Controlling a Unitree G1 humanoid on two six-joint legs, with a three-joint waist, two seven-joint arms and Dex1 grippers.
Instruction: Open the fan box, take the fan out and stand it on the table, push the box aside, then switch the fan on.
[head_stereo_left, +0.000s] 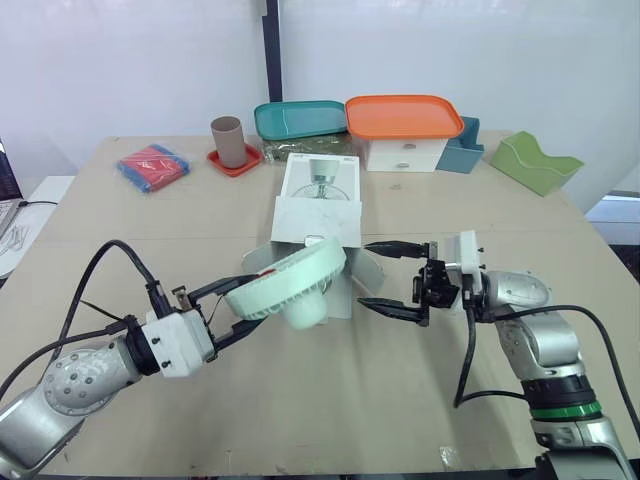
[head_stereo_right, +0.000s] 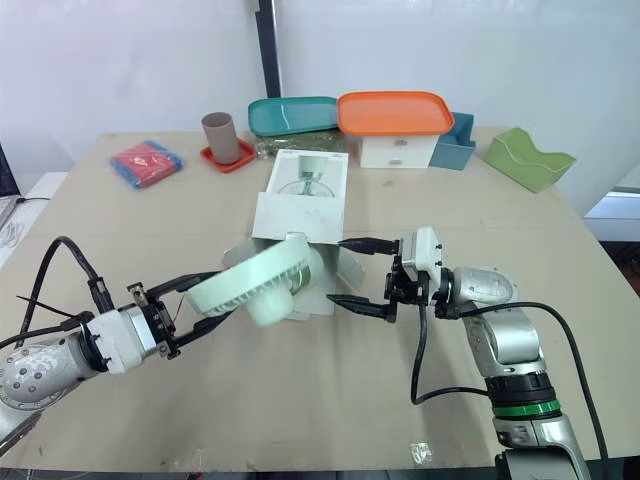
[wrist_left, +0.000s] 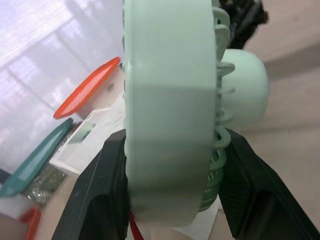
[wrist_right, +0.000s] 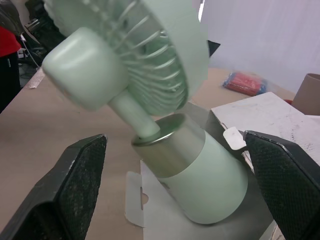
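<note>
On the desk (head_stereo_left: 120, 220), the fan box (head_stereo_left: 318, 205) lay open. The fan (head_stereo_left: 290, 282) hung tilted at its mouth, clamped in the jaws of the left gripper (head_stereo_left: 243, 305). The right gripper (head_stereo_left: 363, 275) held its jaws wide apart, empty, beside the fan's base. Standing it, pushing the box and switching on remained.

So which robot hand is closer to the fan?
Left. The left gripper grips the fan by its head; the right gripper is open beside its base, not touching.

Left hand (head_stereo_left: 245, 305) clamped on fan (head_stereo_left: 292, 282); right hand (head_stereo_left: 366, 275) wide open, fingers pointing inward.
</note>
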